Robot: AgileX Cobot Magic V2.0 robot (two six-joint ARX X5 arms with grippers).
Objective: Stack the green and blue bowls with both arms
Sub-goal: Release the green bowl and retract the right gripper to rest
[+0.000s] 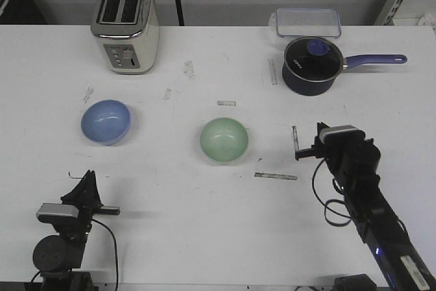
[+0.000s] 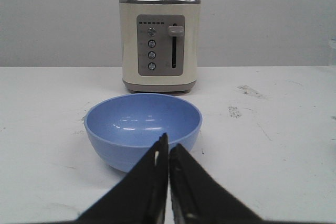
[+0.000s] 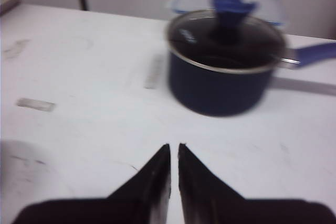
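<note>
Left hand (image 2: 168,153): fingers together, empty, low over the counter (image 1: 204,202). The blue bowl (image 2: 143,128) sits just ahead of it, toaster (image 2: 159,40) beyond. Right hand (image 3: 174,153): fingers together, empty. The green bowl (image 1: 224,140) lies near, toward the left hand; the lidded saucepan (image 3: 227,66) stands ahead.

Light periwinkle-blue round glossy bowl (image 1: 106,121): upright, empty, on table's left side. Pale mint-green round glossy bowl (image 1: 224,140): upright, empty, mid-table, well apart from blue bowl.
</note>
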